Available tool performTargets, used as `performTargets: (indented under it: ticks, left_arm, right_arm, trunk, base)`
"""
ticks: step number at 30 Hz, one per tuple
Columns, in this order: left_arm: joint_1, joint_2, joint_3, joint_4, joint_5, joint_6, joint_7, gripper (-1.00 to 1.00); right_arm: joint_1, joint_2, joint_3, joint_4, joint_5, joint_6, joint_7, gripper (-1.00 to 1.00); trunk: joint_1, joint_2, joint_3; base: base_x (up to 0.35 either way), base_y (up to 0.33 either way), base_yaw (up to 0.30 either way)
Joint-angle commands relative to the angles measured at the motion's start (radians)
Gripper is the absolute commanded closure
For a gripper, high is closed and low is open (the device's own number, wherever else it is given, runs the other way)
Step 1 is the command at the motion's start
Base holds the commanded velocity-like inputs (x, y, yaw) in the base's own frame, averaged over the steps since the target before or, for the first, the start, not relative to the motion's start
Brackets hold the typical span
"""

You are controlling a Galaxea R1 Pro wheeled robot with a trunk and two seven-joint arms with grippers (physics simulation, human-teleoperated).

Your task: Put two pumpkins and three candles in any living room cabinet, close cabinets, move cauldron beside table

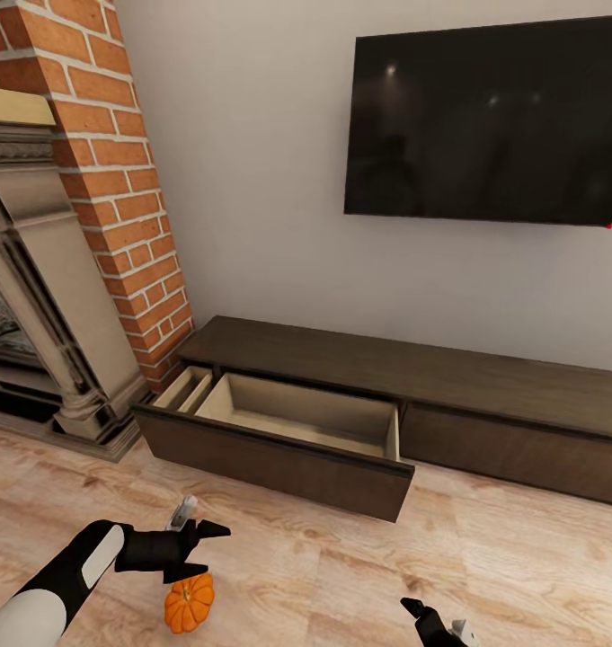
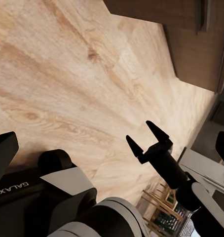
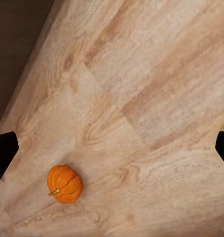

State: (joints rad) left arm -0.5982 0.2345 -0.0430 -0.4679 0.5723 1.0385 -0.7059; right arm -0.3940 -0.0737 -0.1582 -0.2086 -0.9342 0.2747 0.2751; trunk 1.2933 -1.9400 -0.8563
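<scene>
A miss is judged the main risk: the pumpkin (image 1: 190,602) lies on the wood floor (image 1: 341,575), just below the left gripper (image 1: 200,549) in the head view and not between its fingers. Because the pumpkin is round and ribbed, it could be nudged and rolled away if the fingers are lowered off-centre. A second risk is judged at the cabinet (image 1: 413,377): its drawer (image 1: 279,449) is pulled out with its pale interior exposed, and its front edge could be struck by a carried load brought in too low.

The left gripper is spread apart and nothing is held or touched by it. The right gripper (image 1: 436,624) is seen low near the frame edge; its fingertips (image 3: 3,153) stand wide apart and nothing is pinched between them.
</scene>
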Motion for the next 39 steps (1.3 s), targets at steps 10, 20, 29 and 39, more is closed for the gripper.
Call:
performTargets:
  ticks: [10, 20, 29, 39]
  left_arm:
    - [0.0, 0.0, -0.001, 0.0, -0.001, 0.0, -0.001, -1.0]
    - [0.0, 0.0, -0.002, 0.0, -0.003, 0.0, -0.001, -1.0]
    - [0.0, 0.0, -0.001, 0.0, -0.004, 0.0, -0.001, -1.0]
    - [0.0, 0.001, 0.0, 0.0, -0.003, 0.0, -0.002, -1.0]
  right_arm:
    - [0.0, 0.0, 0.0, 0.0, 0.0, -0.001, -0.002, -1.0]
    - [0.0, 0.0, 0.0, 0.0, 0.0, -0.002, -0.002, -1.0]
    - [0.0, 0.0, 0.0, 0.0, 0.001, -0.002, -0.002, -1.0]
    - [0.0, 0.0, 0.001, 0.0, 0.001, -0.002, -0.002, -1.0]
  trunk:
    - [0.0, 0.0, 0.0]
    - [0.0, 0.0, 0.0]
    - [0.0, 0.0, 0.0]
    - [0.0, 0.0, 0.0]
  base:
    - [0.0, 0.0, 0.231]
    - [0.0, 0.0, 0.291]
    - [0.0, 0.0, 0.292]
    - [0.0, 0.0, 0.292]
